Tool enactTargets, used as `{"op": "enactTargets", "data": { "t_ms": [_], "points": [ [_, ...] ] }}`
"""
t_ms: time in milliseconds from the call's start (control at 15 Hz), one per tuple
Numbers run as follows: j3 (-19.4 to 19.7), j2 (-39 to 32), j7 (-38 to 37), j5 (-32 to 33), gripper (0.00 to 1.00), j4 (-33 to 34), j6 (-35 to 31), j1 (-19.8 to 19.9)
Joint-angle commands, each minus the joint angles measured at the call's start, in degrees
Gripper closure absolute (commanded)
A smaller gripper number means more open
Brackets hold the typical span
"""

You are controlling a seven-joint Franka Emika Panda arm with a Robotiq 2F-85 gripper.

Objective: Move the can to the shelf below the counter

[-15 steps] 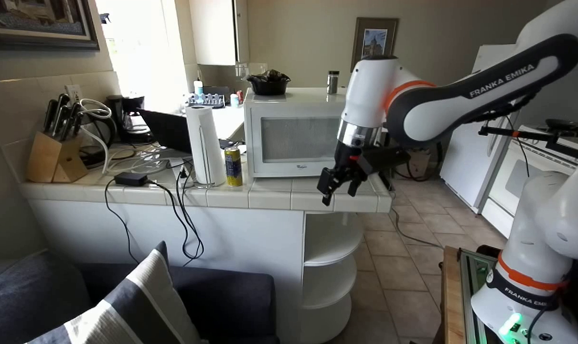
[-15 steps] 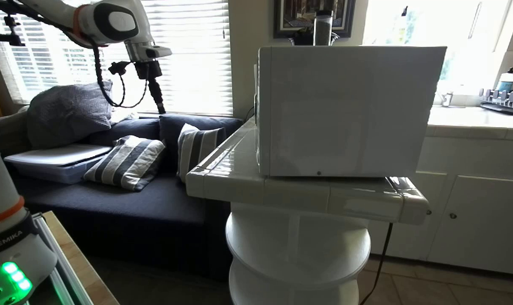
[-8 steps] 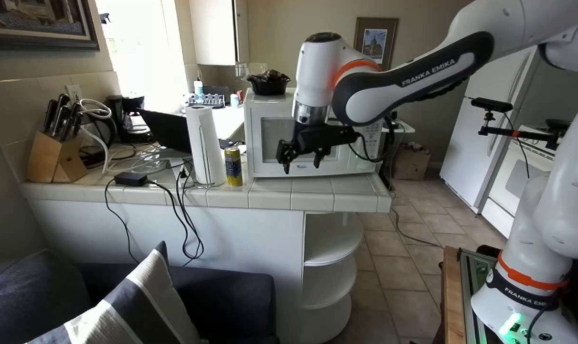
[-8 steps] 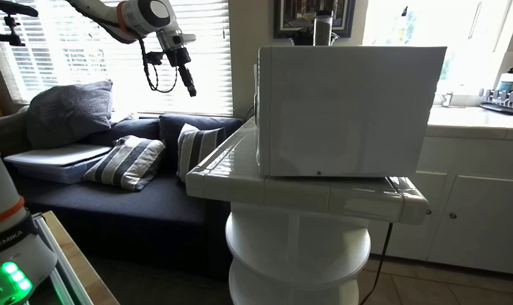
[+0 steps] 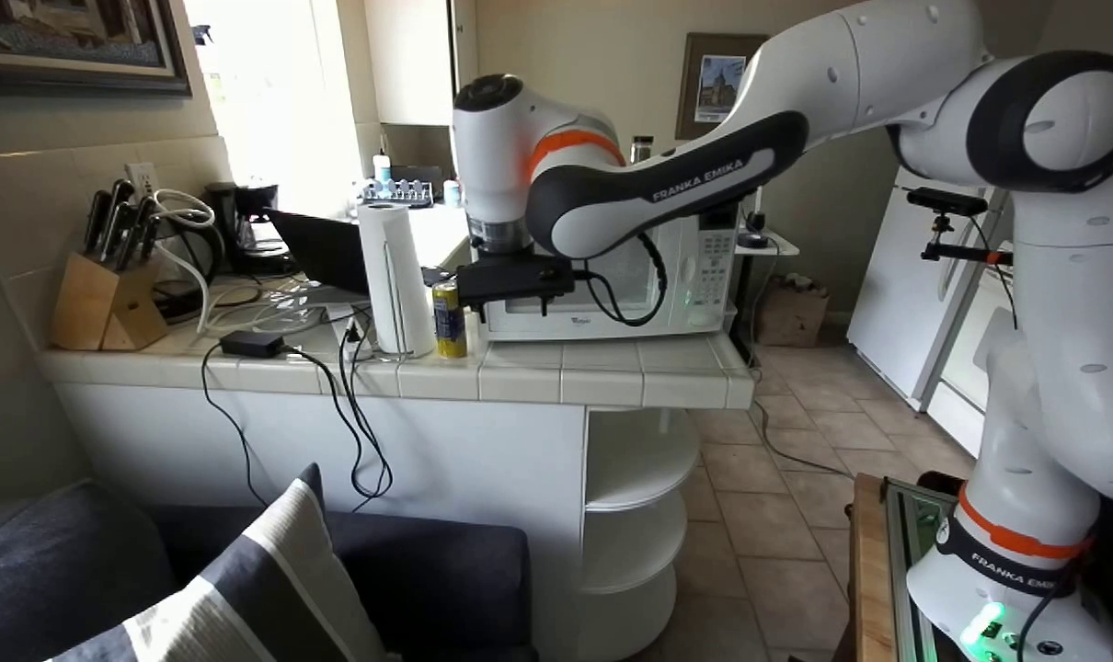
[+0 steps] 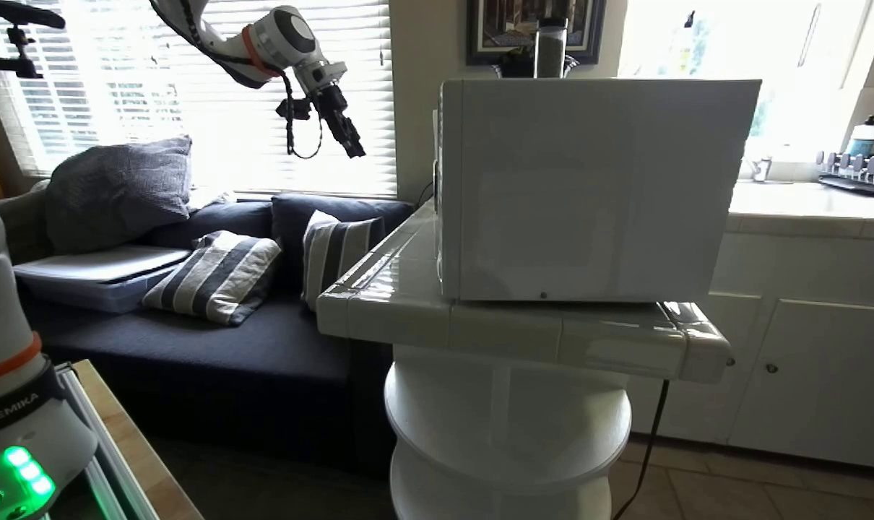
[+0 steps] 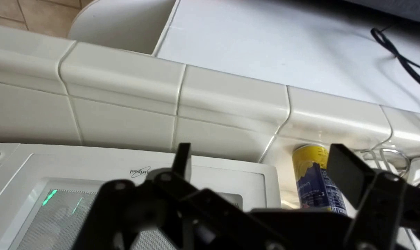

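The can [image 5: 450, 326] is yellow and dark blue. It stands upright on the white tiled counter [image 5: 602, 382], between the paper-towel roll and the microwave; it is out of view in an exterior view. My gripper [image 5: 512, 313] is in front of the microwave, up and to the side of the can. In the wrist view my gripper [image 7: 260, 147] is open with nothing held, and the can [image 7: 312, 180] shows between the fingers, partly behind one of them. The white curved shelf [image 5: 641, 460] sits below the counter's end and also shows in an exterior view [image 6: 509, 426].
The white microwave [image 5: 602, 324] stands right behind the gripper. The paper-towel roll [image 5: 395, 285] is close beside the can. Black cables [image 5: 354, 405] hang over the counter's front. A dark sofa [image 5: 409, 570] with a striped pillow [image 5: 262, 579] stands in front.
The arm has swung along the counter towards the can, and the gripper has risen from near the counter's edge. The gripper stays open. The can has not moved.
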State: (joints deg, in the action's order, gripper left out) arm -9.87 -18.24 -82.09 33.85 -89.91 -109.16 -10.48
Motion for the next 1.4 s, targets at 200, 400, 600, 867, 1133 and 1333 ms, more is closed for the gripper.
{"op": "enactTargets", "data": {
  "t_ms": [200, 400, 600, 867, 1133, 1333],
  "points": [
    [6.0, -8.5, -4.4, 3.8, 0.00, 12.0, 5.8, -6.8],
    [6.8, -11.0, -4.7, 4.1, 0.00, 15.3, 6.5, -7.5],
    [6.9, -11.1, -4.7, 4.2, 0.00, 15.7, 6.7, -7.5],
    [6.9, -11.2, -4.7, 4.2, 0.00, 16.1, 7.0, -7.6],
    [9.4, -14.8, -7.1, 6.8, 0.00, 19.3, 6.3, -8.0],
    [11.2, -18.2, -7.1, 8.4, 0.00, 22.0, 5.7, -7.9]
  ]
}}
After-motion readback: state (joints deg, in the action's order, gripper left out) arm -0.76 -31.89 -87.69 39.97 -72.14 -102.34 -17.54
